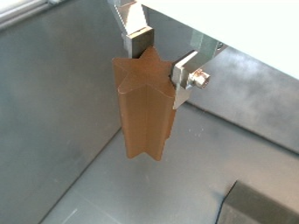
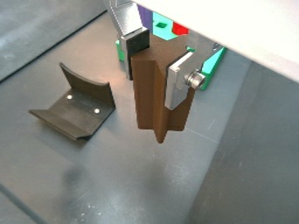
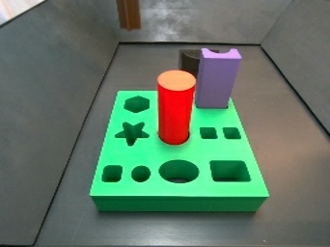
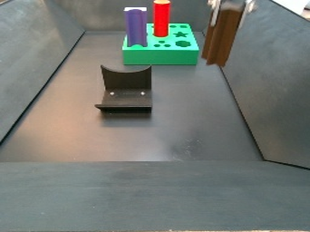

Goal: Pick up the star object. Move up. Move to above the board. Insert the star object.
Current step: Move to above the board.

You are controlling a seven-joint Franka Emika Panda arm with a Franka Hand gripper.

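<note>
My gripper [image 1: 160, 59] is shut on the star object [image 1: 145, 109], a tall brown ridged prism hanging upright between the silver fingers. Both wrist views show it held by its upper end [image 2: 155, 92], well above the grey floor. In a side view the star object [image 4: 219, 34] hangs high at the right, beside the board and not over it. The board [image 3: 180, 154] is a flat bright green block with a star hole [image 3: 130, 133] near its left edge. In the other side view only the prism's lower end [image 3: 127, 13] shows at the top edge.
A red cylinder [image 3: 176, 106] and a purple notched block [image 3: 218, 76] stand in the board. The dark L-shaped fixture [image 4: 123, 89] stands on the floor in front of the board, also seen in a wrist view [image 2: 76, 109]. Grey walls enclose the floor.
</note>
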